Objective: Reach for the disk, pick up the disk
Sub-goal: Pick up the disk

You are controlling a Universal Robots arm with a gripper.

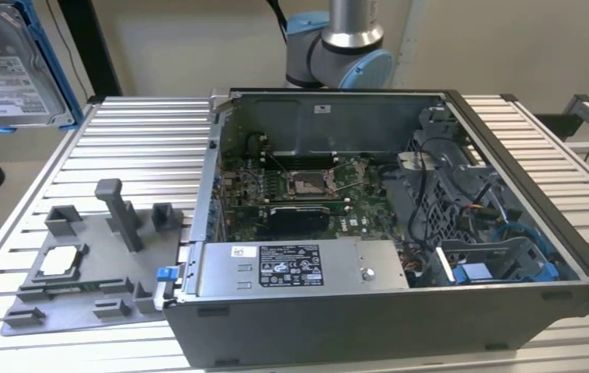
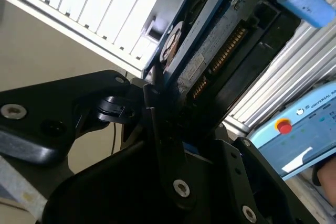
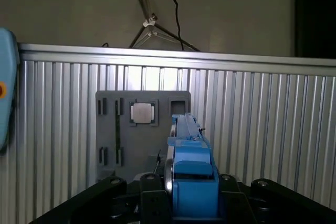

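The claw [image 3: 190, 188] was pinching the disk [image 3: 191, 163], no doubt about it. Its black jaws were pressed onto either flank of the blue bracket, and the drive stood edge-on between them. In the second wrist view the disk [image 2: 220, 40] stretched away from the claw, showing a dark face with a row of gold contacts. From the exterior view the disk [image 1: 9, 66] hung high and clear of the bench [image 1: 139, 148], its white label facing out inside the blue frame.

Past the tip of the disk, well beyond the claw, lay the grey tray [image 3: 136, 145] flat on the slatted bench. The small square silver chip [image 3: 143, 113] sat in its pocket, nowhere near the claw. The exterior view showed the same tray [image 1: 77, 307] with grey posts standing up from it.

Further from the claw sat the open computer case [image 1: 399, 326], just beside the tray. Inside were the motherboard [image 1: 294, 186] and, along the near wall, a long grey box [image 1: 294, 268] with its white-and-black label. A blue-and-white handset [image 2: 294, 140] with a red button lay off to one side of the claw.

Furthest of all, the arm's base [image 1: 336, 47] rose behind the case, and a tripod [image 3: 149, 22] stood on the floor past the bench edge.
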